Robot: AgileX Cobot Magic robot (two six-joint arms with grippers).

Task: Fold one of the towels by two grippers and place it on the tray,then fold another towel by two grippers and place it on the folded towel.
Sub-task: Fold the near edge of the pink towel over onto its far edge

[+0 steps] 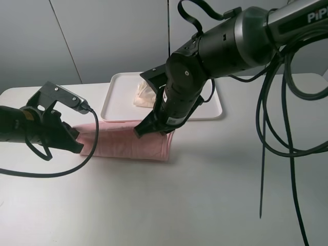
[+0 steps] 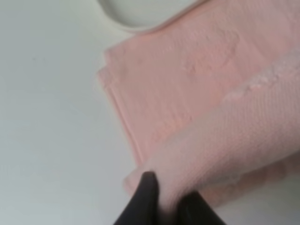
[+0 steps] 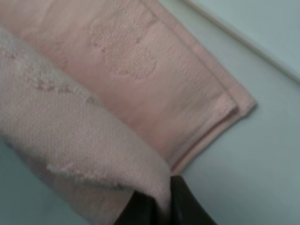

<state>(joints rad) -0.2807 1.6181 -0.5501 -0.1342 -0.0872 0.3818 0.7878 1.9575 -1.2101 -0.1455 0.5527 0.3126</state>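
The pink towel [image 1: 128, 143] lies folded into a long band on the white table, just in front of the tray [image 1: 117, 84]. My left gripper [image 1: 78, 145] is at its left end. In the left wrist view the left gripper [image 2: 168, 206] is shut on a lifted pink edge, with the rest of the pink towel [image 2: 187, 70] lying flat beneath. My right gripper [image 1: 140, 132] reaches over the band's right end. The right gripper [image 3: 161, 206] is likewise shut on a raised fold of the pink towel [image 3: 140, 84]. The cream towel [image 1: 144, 96] rests folded on the tray, partly hidden by the right arm.
The bulky right arm [image 1: 225, 41] crosses above the tray, and its black cables [image 1: 266, 128] hang down at the right. A cable [image 1: 51, 173] loops on the table from the left arm. A tray corner [image 2: 136, 16] shows near the pink towel.
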